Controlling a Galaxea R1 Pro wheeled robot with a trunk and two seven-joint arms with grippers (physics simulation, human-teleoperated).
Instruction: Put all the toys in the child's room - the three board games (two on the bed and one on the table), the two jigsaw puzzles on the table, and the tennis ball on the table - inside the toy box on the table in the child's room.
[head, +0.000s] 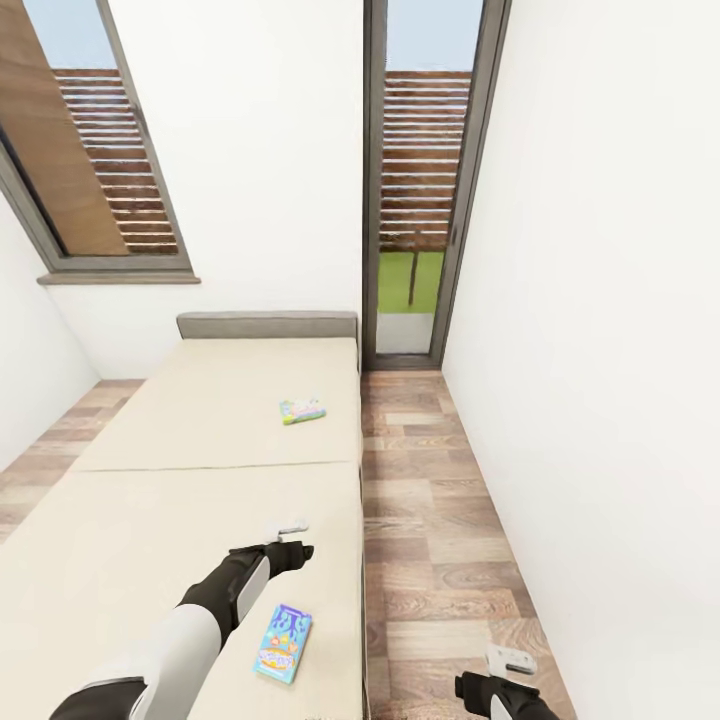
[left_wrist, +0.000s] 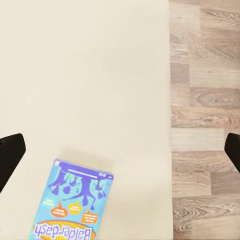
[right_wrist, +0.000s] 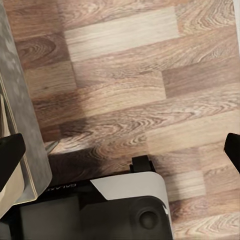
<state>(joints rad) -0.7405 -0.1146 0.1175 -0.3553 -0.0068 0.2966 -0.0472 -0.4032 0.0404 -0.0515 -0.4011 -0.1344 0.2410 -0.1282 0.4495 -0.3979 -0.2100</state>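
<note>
Two board games lie flat on the beige bed (head: 180, 440). A blue Balderdash box (head: 283, 642) (left_wrist: 75, 206) rests near the bed's right edge, close to me. A pastel green box (head: 302, 410) lies farther up the mattress. My left gripper (head: 288, 552) (left_wrist: 120, 150) hangs open above the mattress, a little beyond the blue box, with its dark fingertips (left_wrist: 10, 155) spread wide and nothing between them. My right gripper (head: 503, 688) (right_wrist: 120, 150) is open over the wooden floor, low beside the bed. The table, toy box, puzzles and tennis ball are out of view.
A strip of wooden floor (head: 440, 520) runs between the bed and the white right wall (head: 600, 350). A tall glass door (head: 415, 200) stands at its far end, and a window (head: 90, 150) at the back left. My dark base (right_wrist: 100, 210) sits by the bed's side.
</note>
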